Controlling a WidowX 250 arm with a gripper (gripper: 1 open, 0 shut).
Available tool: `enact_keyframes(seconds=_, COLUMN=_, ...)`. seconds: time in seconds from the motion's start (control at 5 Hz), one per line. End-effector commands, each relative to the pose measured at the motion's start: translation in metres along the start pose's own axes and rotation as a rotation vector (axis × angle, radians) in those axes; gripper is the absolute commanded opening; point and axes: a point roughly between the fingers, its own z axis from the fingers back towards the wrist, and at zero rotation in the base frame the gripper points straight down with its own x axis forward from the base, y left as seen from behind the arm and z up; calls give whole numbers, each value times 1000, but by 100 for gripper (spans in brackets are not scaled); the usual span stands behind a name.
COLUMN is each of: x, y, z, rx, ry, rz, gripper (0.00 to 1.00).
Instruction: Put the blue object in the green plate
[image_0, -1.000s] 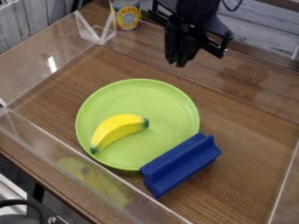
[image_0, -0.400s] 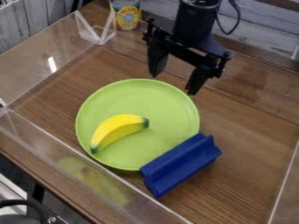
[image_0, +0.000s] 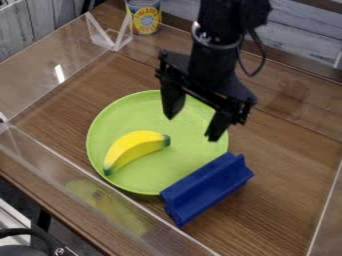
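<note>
Blue channel block (image_0: 207, 187) is sitting closest to the camera, on the wooden table (image_0: 287, 130), with its upper-left edge right at the rim of the green plate (image_0: 147, 106), maybe overlapping it a bit, hard to tell. Its long axis runs diagonally, lower-left to upper-right, groove facing up. A yellow banana (image_0: 134, 148) is lying on the plate, just left of the block.

Further back, the gripper (image_0: 195, 111) hangs over the plate's right side, pointing straight down, jaws spread wide with nothing in them. So the block lies toward the camera and slightly right of the hand. My guess: the fingers line up roughly across the block's width, so the wrist probably needs little or no turn to pinch across the narrow width.
</note>
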Motion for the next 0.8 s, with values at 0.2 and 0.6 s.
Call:
enact_keyframes(seconds=0.2, x=-10, y=0, z=15, rx=-28, ry=-35, rz=28, gripper=100)
enact_keyframes(seconds=0.6, x=-7, y=-16, z=16, rx=-37, ry=-15, rz=87, gripper=100)
